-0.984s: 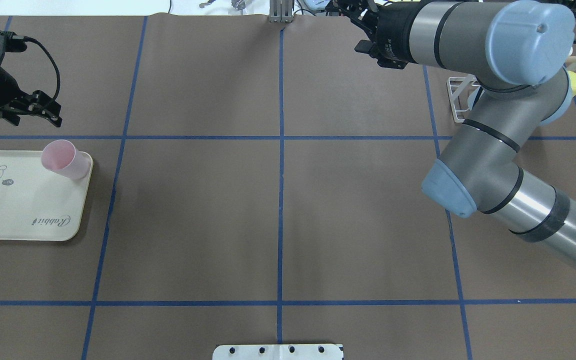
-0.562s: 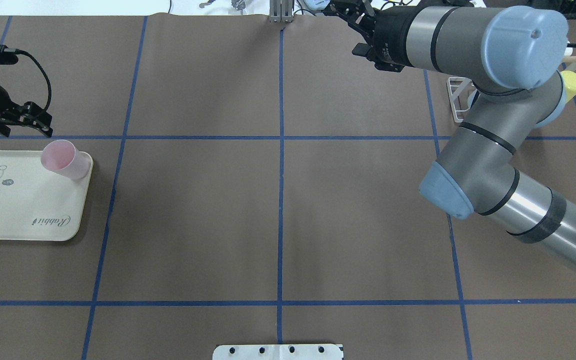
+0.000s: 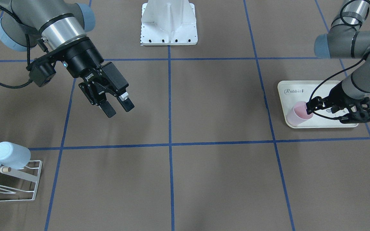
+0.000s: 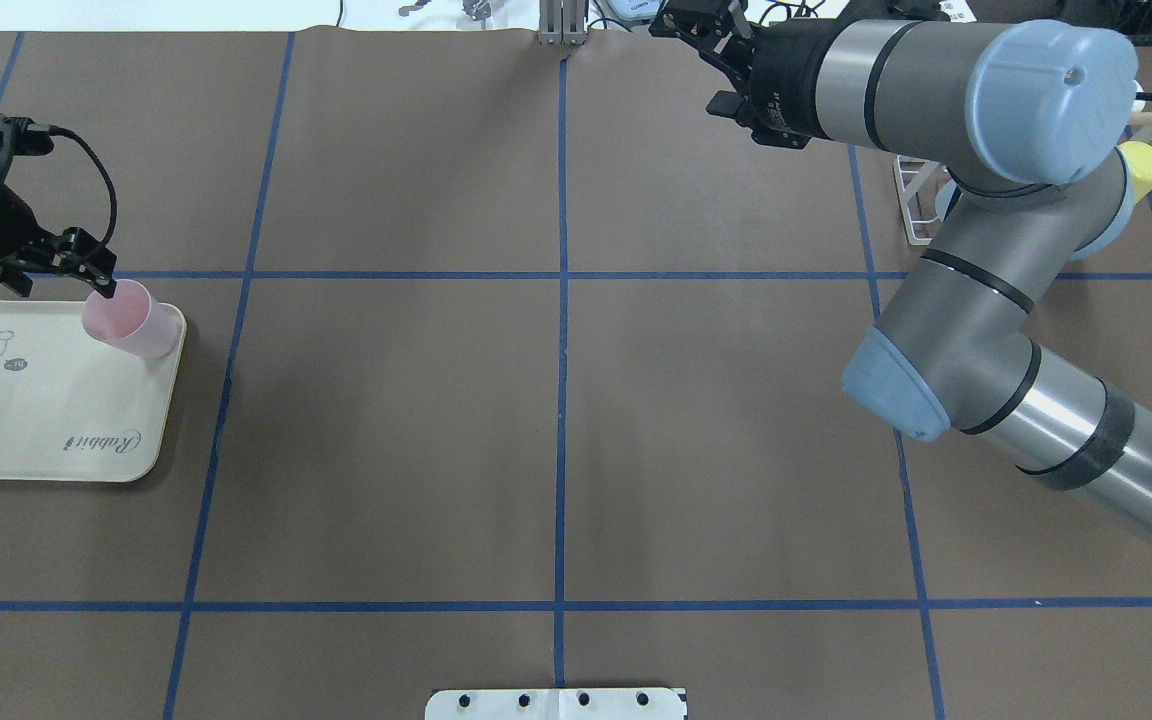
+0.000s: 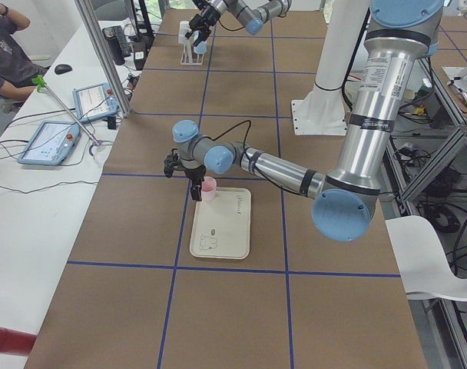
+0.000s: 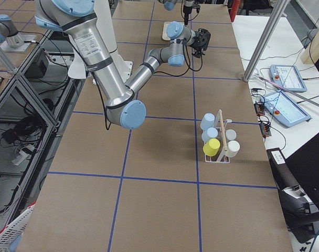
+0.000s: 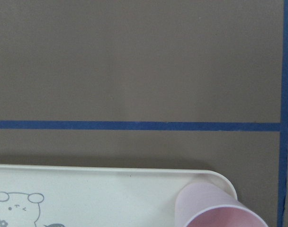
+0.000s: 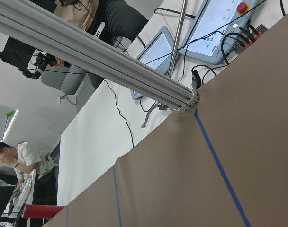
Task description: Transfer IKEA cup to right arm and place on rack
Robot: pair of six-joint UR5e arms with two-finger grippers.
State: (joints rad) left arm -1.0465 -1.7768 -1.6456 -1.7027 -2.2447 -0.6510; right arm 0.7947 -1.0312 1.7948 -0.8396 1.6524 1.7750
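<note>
**Left gripper brought to cup rim; right arm nearly static**

Table (image 4: 386,430): brown cover, blue tape grid.

Right arm (image 4: 976,290): reached across the far right of the table. It was almost where it had been 0.6 s before, but the wrist had crept slightly toward the near edge.

Left arm (image 3: 361,77): this was the main change. It had moved nearer, carrying its gripper from above bare table beyond the tray to the tray's far edge.

Tray (image 4: 46,420): cream, rabbit print, at the left of the table, unmoved.

Rack (image 3: 37,179): white wire, far right, carrying pale blue, yellow and white cups.

Right gripper (image 3: 117,109): jaws fully apart and empty. It hung above the table and touched nothing.

Left gripper (image 4: 61,278): fingers were spread wide with nothing gripped. One fingertip (image 3: 311,107) lay at the cup's rim, but actual contact could not be judged. The other finger was over the tray, left of the cup.

Pink cup (image 4: 136,322): stood upright in the tray's far right corner, unmoved.
</note>
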